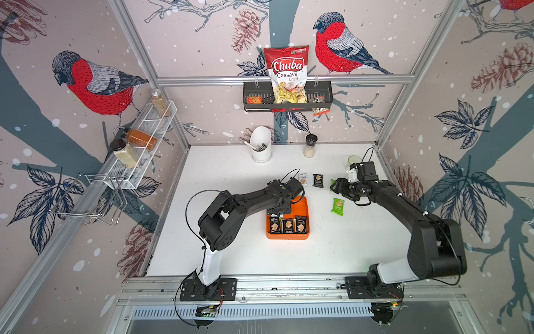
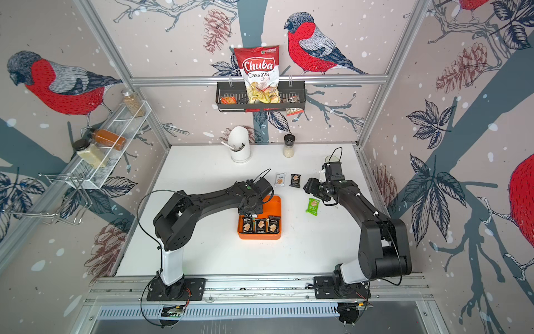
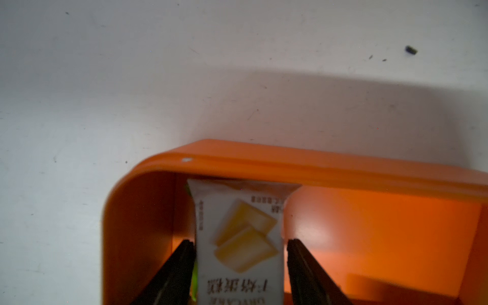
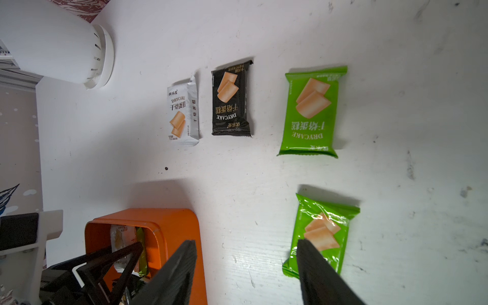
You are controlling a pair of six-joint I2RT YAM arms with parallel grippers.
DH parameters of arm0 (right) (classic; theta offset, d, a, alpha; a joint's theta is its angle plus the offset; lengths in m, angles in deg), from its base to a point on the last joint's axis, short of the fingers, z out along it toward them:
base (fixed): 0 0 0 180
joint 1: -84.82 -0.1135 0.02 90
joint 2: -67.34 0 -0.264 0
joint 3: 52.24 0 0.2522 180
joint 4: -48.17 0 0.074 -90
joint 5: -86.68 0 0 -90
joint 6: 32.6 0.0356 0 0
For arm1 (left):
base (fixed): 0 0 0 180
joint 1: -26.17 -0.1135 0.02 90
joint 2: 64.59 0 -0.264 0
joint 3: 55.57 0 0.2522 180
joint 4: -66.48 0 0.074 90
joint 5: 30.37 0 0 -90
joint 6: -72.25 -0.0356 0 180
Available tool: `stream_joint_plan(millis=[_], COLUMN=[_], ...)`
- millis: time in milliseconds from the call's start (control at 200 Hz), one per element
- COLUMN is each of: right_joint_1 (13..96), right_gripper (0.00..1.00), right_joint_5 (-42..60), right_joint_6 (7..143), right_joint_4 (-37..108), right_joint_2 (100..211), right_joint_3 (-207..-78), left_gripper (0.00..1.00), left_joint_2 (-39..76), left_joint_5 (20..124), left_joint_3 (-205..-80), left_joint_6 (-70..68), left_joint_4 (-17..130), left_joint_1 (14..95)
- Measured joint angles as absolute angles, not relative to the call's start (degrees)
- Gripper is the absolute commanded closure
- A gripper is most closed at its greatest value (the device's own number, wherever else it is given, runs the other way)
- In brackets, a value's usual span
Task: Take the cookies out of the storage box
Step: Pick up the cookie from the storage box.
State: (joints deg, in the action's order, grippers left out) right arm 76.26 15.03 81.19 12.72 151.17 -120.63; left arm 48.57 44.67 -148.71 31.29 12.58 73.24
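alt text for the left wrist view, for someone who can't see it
The left gripper straddles a white cookie packet in a corner of the orange storage box, one black finger at each long edge; whether it pinches is unclear. White table lies beyond the box wall.

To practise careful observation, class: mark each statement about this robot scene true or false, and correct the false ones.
1. Three black packets lie in the orange tray. True.
2. The right gripper holds a green packet. False: the right gripper is open and empty, above the table.
3. Four packets lie on the table outside the tray. True: one white packet, one black packet, two green packets.
4. The chips bag lies on the table. False: the chips bag stands in the black wall basket.
5. The left gripper straddles a second white packet, inside the tray. True.
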Motion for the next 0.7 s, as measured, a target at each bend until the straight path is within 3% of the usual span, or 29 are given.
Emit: stream_joint_plan(millis=[420,695], right_joint_1=[76.6,74.8], right_gripper=[0.35,0.35], right_joint_5=[14.6,14.4], right_joint_6=[81.2,81.4], right_joint_4=[12.7,12.4], right_joint_2=[149.8,149.2], right_joint_3=[-120.2,-120.2], left_gripper=[0.63,0.62], left_joint_2=[47.5,44.3], left_joint_5=[44.9,46.0], left_joint_3=[-148.4,-148.3], left_joint_6=[30.6,30.0], left_joint_4=[13.5,13.4], left_joint_1=[73.2,73.3])
